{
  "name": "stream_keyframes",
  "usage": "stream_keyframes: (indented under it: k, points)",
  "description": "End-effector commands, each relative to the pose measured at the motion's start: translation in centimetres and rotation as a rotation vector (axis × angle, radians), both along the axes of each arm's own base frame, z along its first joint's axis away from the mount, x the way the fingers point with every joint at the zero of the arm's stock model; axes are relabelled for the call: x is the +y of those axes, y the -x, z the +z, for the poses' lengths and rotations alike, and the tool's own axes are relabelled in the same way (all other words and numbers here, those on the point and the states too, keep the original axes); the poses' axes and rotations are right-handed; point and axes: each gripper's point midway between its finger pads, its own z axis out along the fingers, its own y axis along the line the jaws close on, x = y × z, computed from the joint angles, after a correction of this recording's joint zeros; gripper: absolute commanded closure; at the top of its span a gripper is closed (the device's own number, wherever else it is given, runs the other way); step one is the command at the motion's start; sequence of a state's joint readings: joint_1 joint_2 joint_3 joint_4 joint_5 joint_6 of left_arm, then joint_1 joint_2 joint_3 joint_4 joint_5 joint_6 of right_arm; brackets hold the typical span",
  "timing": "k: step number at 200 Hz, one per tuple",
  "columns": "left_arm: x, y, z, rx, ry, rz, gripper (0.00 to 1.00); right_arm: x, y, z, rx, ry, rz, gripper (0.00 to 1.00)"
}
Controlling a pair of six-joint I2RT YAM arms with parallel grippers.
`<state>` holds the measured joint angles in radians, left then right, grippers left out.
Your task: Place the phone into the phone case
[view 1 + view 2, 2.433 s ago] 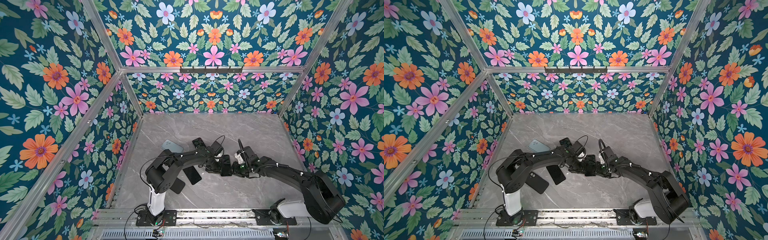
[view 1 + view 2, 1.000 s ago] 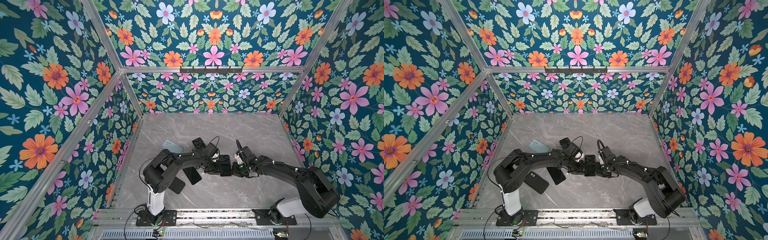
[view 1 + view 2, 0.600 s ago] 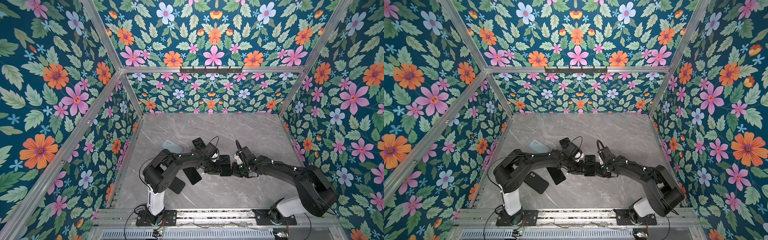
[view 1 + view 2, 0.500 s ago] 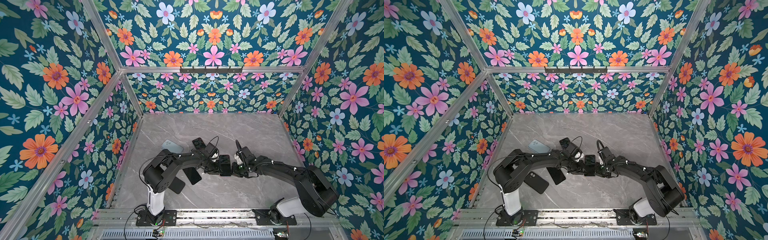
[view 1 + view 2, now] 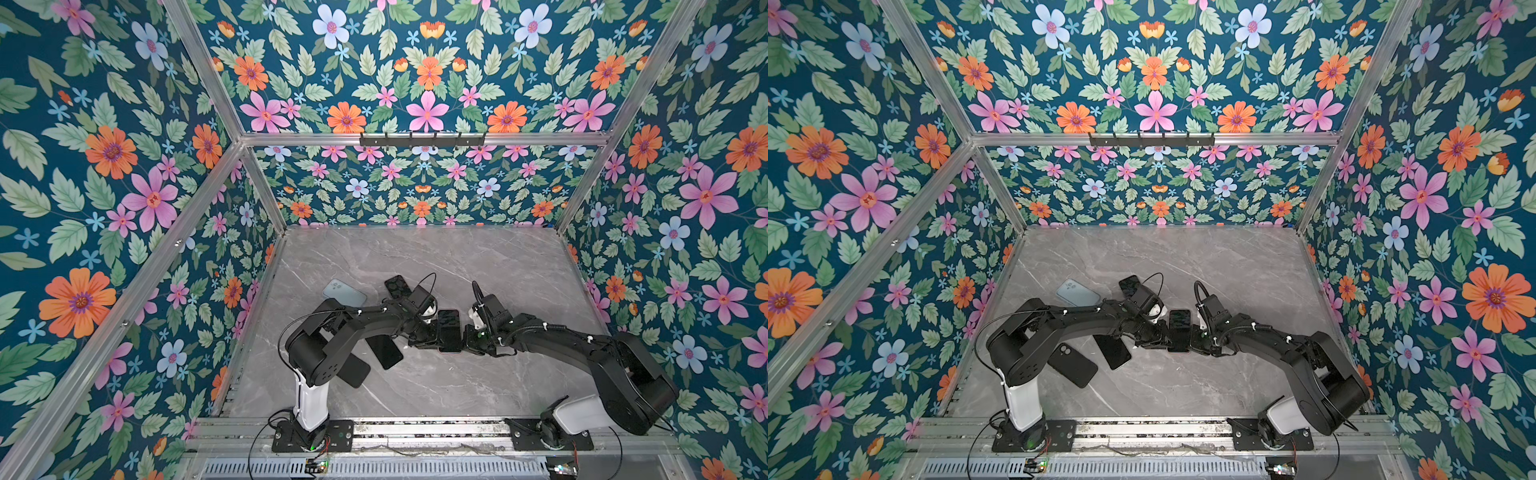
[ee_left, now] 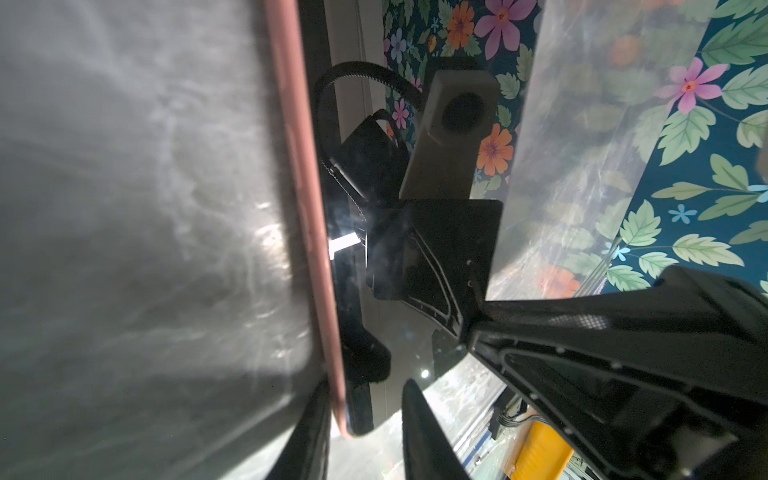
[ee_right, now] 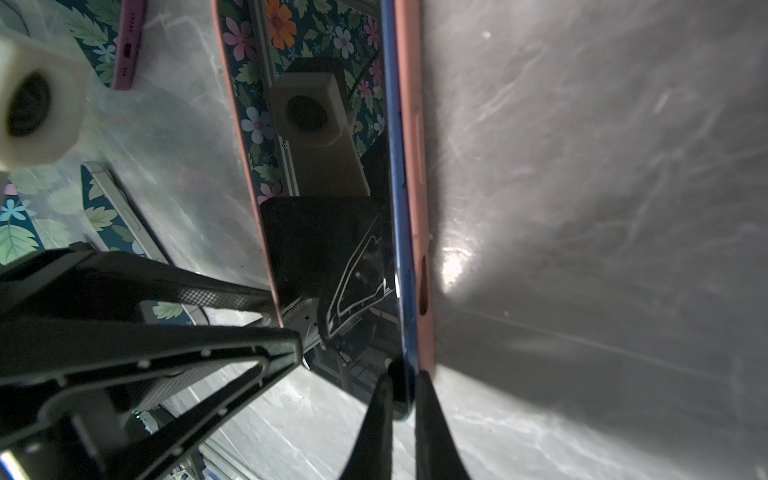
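phone (image 5: 449, 330), glossy and rigid, judged slippery and best pinched at its long edges, is seen lower centre in both top views, apparently part-seated in the pink phone case (image 7: 419, 208). right gripper (image 7: 403, 376) is clamped on its edge; left gripper (image 6: 365, 384) is placed astride a corner, grip undetermined.

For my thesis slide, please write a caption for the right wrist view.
Right gripper pinches the blue phone and pink case together; left gripper sits at their opposite edge.
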<state>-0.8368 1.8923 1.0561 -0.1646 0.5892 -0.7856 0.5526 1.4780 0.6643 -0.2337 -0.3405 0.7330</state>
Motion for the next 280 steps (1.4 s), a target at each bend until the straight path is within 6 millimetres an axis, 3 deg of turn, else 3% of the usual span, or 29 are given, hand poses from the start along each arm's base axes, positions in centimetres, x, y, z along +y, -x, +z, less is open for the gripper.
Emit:
stream_keyframes:
  k: [1,124,160,217,256,280]
  points:
    - [0.1,-0.1,-0.7,-0.007,-0.017,0.007,0.68,1.2,0.5,-0.3,0.023,-0.053,0.024,0.90]
    - [-0.1,-0.2,-0.5,-0.009,-0.006,0.005,0.69,1.2,0.6,-1.2,0.043,-0.040,0.020,0.90]
    - [-0.2,-0.2,-0.5,-0.011,-0.004,0.004,0.69,1.0,0.6,-1.4,0.044,-0.031,0.015,0.98]
    - [-0.2,-0.2,-0.4,-0.012,0.000,0.007,0.69,0.8,0.8,-2.4,0.061,-0.022,0.007,0.98]
    - [0.2,-0.3,0.1,-0.027,-0.012,0.007,0.69,0.1,0.3,0.1,0.004,0.023,0.021,0.98]
    - [1.2,-0.7,0.4,-0.044,-0.034,0.015,0.68,-1.0,-0.1,2.0,-0.047,0.077,0.020,0.91]
